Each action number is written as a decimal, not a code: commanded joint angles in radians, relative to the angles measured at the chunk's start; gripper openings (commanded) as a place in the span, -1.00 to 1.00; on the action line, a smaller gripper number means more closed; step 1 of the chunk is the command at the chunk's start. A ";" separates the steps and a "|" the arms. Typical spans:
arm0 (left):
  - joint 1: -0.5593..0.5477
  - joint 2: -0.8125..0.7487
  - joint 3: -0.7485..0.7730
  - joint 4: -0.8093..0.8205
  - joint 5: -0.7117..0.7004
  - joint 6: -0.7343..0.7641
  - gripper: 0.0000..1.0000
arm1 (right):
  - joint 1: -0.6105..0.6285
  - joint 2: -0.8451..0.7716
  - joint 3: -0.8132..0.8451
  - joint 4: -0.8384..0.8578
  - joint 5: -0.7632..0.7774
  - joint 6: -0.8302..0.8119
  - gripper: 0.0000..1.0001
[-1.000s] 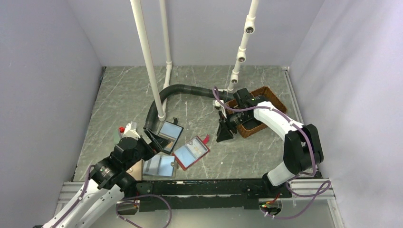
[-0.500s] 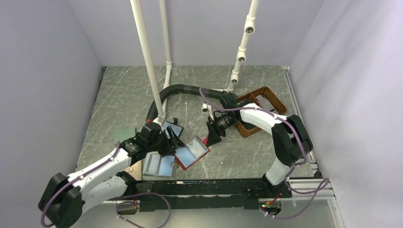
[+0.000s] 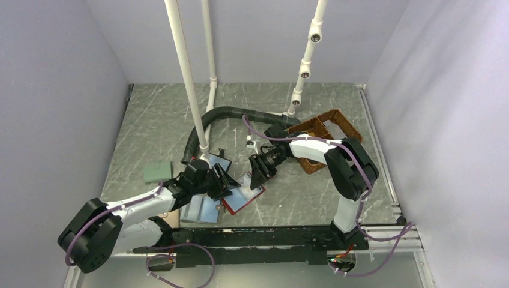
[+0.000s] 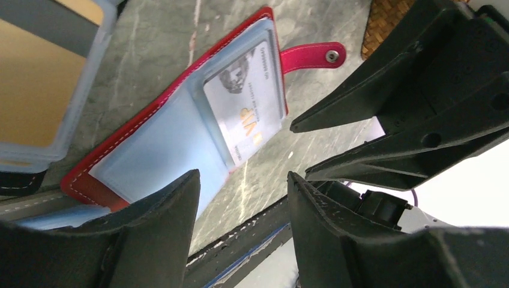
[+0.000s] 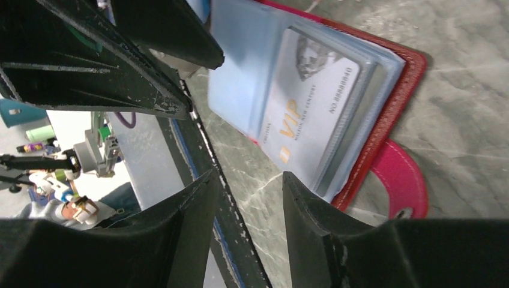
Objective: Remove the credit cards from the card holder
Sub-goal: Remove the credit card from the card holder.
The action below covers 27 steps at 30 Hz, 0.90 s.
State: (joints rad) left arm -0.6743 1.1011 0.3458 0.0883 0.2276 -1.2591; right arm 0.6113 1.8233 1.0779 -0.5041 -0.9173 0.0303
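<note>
The red card holder (image 3: 245, 198) lies open on the table, its clear blue sleeves facing up and its red pull tab (image 4: 312, 57) at the far end. A grey credit card (image 4: 246, 114) marked VIP sits in the top sleeve, and the right wrist view shows the same credit card (image 5: 306, 114). My left gripper (image 3: 227, 180) hovers at the holder's left side, open, with nothing between its fingers (image 4: 242, 177). My right gripper (image 3: 258, 174) stands open just above the holder's tab end, with only table between its fingers (image 5: 249, 175).
A black-rimmed case (image 3: 215, 163) with a blue face lies behind the left gripper. A grey-blue folding wallet (image 3: 201, 210) lies near the front rail. A brown wicker basket (image 3: 318, 138) stands at the right, a black hose (image 3: 222, 115) curves behind, and a green pad (image 3: 157, 173) lies left.
The left arm swung from the near left up to the holder, its jaws narrowing. The right gripper moved left from the basket to the holder's tab end.
</note>
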 commanded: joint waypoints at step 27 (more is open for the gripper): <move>-0.011 0.261 -0.006 0.140 0.002 -0.177 0.04 | 0.056 0.140 0.074 0.024 0.055 0.103 -0.53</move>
State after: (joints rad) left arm -0.6796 1.3220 0.3344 0.2543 0.2348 -1.4071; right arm 0.6289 1.9369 1.1187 -0.4988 -0.8482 0.1123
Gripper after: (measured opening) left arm 0.534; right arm 0.252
